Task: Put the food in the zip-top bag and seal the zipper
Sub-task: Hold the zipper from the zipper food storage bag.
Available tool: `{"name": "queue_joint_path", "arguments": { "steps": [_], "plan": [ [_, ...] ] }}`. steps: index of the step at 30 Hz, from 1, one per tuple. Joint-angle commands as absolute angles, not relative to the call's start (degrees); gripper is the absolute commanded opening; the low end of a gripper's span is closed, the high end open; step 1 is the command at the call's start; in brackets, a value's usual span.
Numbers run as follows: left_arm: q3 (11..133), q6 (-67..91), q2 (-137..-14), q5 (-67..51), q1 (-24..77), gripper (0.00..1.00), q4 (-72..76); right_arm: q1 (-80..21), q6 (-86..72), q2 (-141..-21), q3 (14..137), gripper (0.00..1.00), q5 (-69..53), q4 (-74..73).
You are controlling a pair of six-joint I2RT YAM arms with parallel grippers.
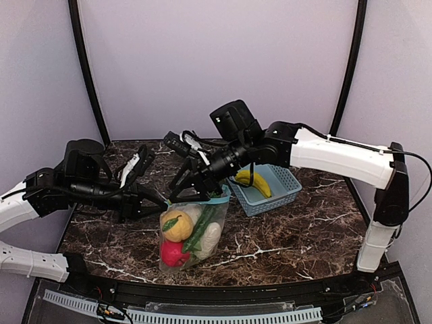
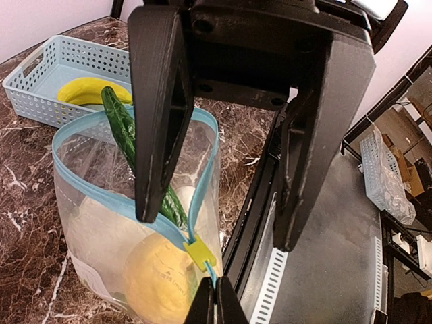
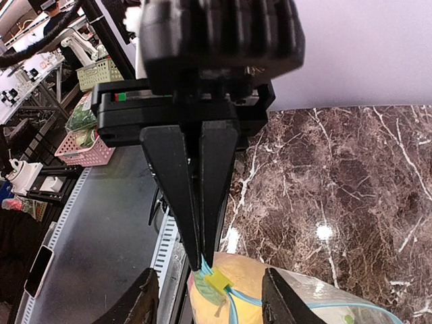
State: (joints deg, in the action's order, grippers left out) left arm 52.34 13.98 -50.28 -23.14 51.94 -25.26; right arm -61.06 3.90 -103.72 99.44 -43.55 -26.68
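The zip-top bag (image 1: 191, 233) stands on the marble with its mouth open. Inside it are an orange (image 1: 177, 226), a green cucumber (image 1: 200, 226), a white cauliflower (image 1: 210, 237) and a red apple (image 1: 172, 254). My left gripper (image 2: 216, 302) is shut on the end of the teal zipper (image 2: 195, 205), just past the yellow slider (image 2: 200, 253). My right gripper (image 3: 212, 300) is open, its fingers on either side of the slider (image 3: 219, 281) and not touching it. A banana (image 1: 253, 182) lies in the blue basket (image 1: 287, 185).
The basket (image 2: 40, 74) stands behind and to the right of the bag. The table's black front rail (image 2: 256, 216) runs close beside the bag's pinched corner. Both arms cross above the bag's left side (image 1: 169, 199).
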Motion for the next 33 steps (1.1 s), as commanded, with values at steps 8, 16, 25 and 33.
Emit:
{"name": "queue_joint_path", "arguments": {
  "steps": [8,16,25,33],
  "plan": [
    [51.58,13.89,-50.31,-24.58,51.67,0.01,-22.69,-60.18,4.22,-106.09,99.2,0.43,-47.22,-25.11],
    [51.68,13.89,-50.37,-24.74,51.67,0.01,-22.85,-60.12,4.13,-107.36,99.19,0.38,-48.05,-25.16],
    [51.51,13.97,-49.88,-22.51,51.62,0.01,-22.98,-59.96,3.79,-106.9,98.22,0.18,-48.88,-25.0],
    [51.09,14.28,-48.67,-19.49,51.66,0.01,-24.0,-59.94,3.3,-106.18,96.67,0.12,-50.46,-24.74]
  ]
}}
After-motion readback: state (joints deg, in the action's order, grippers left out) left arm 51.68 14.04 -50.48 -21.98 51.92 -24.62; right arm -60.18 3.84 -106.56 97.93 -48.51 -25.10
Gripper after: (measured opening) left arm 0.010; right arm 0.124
